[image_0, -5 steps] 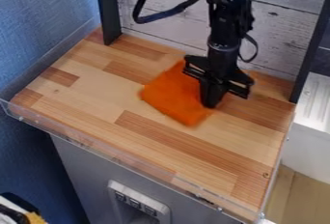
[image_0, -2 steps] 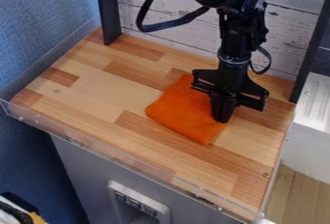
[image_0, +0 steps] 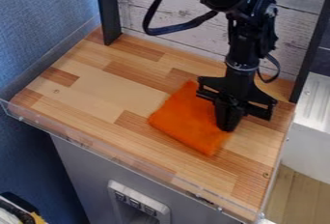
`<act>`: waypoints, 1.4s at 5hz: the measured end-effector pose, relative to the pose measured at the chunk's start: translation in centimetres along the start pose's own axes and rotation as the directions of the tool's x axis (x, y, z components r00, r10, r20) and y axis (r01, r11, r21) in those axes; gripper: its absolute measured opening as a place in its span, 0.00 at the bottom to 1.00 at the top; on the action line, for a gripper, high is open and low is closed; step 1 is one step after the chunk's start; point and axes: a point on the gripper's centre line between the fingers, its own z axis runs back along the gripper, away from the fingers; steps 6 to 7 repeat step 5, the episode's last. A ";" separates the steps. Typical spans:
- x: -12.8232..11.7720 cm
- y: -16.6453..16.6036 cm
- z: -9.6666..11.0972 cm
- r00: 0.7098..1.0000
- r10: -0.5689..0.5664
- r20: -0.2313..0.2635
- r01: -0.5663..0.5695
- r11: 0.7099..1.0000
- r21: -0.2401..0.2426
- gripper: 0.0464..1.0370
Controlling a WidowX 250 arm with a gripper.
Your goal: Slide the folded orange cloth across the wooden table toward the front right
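Where pincer (image_0: 227, 129) ends, orange cloth (image_0: 188, 121) touches at edge.

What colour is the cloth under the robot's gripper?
The cloth is bright orange all over, seen best in the current camera view.

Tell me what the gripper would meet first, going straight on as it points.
Most likely the orange cloth, near its edge, with the wooden top beneath. The gripper points down and may be touching the cloth; depth is unclear.
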 end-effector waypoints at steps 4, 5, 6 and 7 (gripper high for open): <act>0.4 -0.3 1.5 1.000 -0.029 0.008 0.029 1.000 -0.007 0.96; 0.5 -0.3 1.6 0.999 -0.024 0.034 0.025 1.000 -0.011 0.96; 0.5 -0.3 1.6 0.999 -0.024 0.034 0.025 1.000 -0.011 0.96; 0.5 -0.3 1.6 0.999 -0.024 0.034 0.025 1.000 -0.011 0.96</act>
